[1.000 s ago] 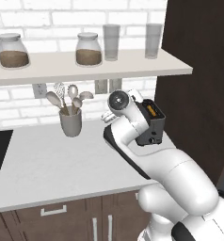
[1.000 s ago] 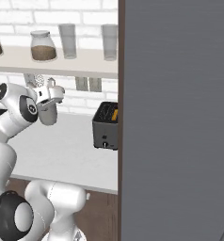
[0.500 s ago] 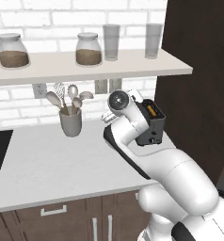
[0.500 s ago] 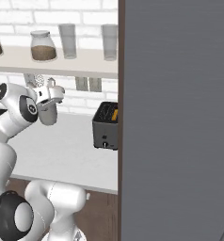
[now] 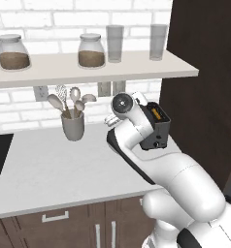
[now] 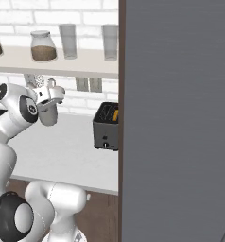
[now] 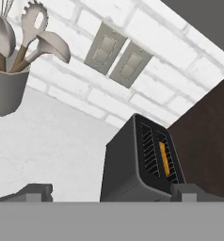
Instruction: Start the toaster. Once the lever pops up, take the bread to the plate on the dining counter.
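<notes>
Spread wide, the hand (image 7: 111, 190) holds nothing; its two dark finger tips (image 7: 35, 190) stand far apart at the bottom of the hand view, with the toaster (image 7: 142, 164) between and beyond them. In the right base view the hand (image 6: 50, 96) is in the air above the table (image 6: 67, 151), in front of the grey utensil cup, and well apart from the toaster (image 6: 106, 126).

This toaster is dark and boxy. It stands upright on the white table (image 5: 44, 169), at the right end, close to the dark brown cabinet wall (image 5: 205, 92). The bread (image 7: 164, 159) sits in one of the two top slots, the one nearer to the cabinet wall, and it shows as a thin golden-yellow strip. In the left base view the robot arm covers a big part of the toaster (image 5: 156, 128), but the bread (image 5: 156, 114) is visible at its top.

Left of the toaster, a grey cup with spoons and a whisk (image 5: 73, 123) stands near the brick wall. Two light switch plates (image 7: 117, 56) are on the wall behind. Above, a shelf (image 5: 88, 68) carries two jars with brown content (image 5: 91, 51) and two empty glasses (image 5: 115, 43).
</notes>
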{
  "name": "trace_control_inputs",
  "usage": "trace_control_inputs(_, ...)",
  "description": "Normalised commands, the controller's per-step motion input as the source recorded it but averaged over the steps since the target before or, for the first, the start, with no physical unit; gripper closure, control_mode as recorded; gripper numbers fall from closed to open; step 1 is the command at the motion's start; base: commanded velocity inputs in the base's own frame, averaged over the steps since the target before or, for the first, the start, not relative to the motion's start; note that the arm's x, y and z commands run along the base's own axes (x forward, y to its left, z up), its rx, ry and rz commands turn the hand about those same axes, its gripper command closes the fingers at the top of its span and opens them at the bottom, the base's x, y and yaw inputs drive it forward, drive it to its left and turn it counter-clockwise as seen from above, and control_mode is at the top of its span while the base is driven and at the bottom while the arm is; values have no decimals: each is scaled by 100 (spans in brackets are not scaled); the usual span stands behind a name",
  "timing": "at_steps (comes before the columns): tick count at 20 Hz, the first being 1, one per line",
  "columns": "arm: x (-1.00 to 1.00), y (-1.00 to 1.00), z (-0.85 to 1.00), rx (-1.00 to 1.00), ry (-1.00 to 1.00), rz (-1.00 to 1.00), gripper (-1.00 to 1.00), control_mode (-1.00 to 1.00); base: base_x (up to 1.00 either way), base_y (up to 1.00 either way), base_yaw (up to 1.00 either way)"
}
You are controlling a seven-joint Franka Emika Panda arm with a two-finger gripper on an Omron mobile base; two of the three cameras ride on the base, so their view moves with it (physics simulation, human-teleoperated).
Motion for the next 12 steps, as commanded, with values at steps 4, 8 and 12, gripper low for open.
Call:
trace_control_inputs(4,0,0,0,0,0,0,-100,-100,0,0,0)
trace_control_inputs(8,0,0,0,0,0,0,-100,-100,0,0,0)
trace_control_inputs(12,0,0,0,0,0,0,-100,-100,0,0,0)
